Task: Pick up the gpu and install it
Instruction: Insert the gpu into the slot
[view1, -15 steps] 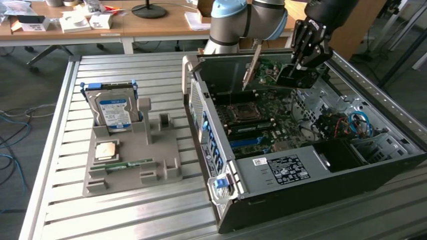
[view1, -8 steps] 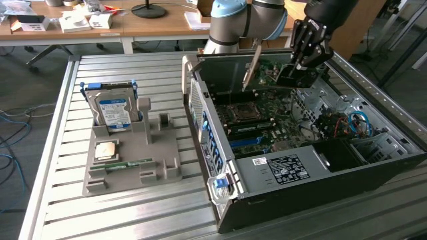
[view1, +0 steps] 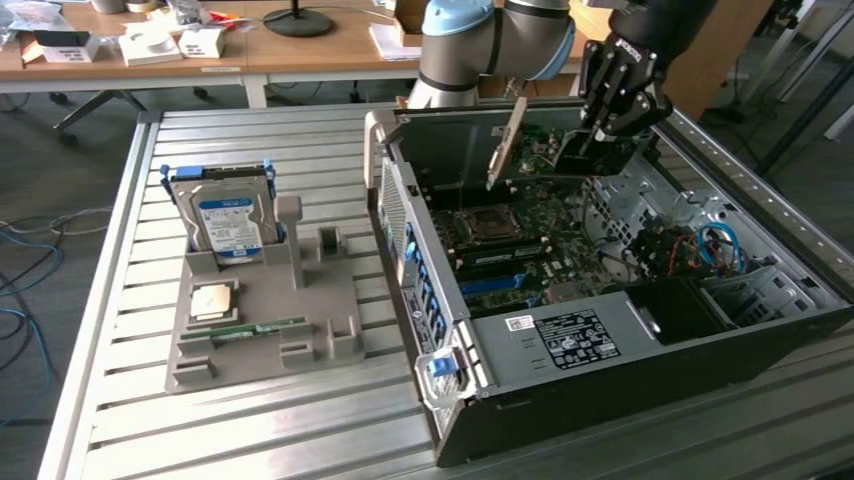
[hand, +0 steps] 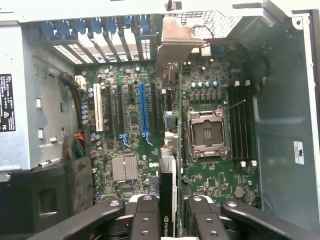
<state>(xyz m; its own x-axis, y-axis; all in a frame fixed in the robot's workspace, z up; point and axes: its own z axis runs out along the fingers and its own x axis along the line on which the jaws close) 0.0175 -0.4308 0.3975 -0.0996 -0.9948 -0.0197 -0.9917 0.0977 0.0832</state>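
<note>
Clamping thin flat gpu (view1: 537, 150), silvery bracket (view1: 505, 140); black gripper (view1: 603, 137) over metal case (view1: 561, 400).

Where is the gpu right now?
In the exterior view, the gpu is held on edge by the gripper, over the motherboard at the far end of the open computer case, toward the exterior view's right.
</note>
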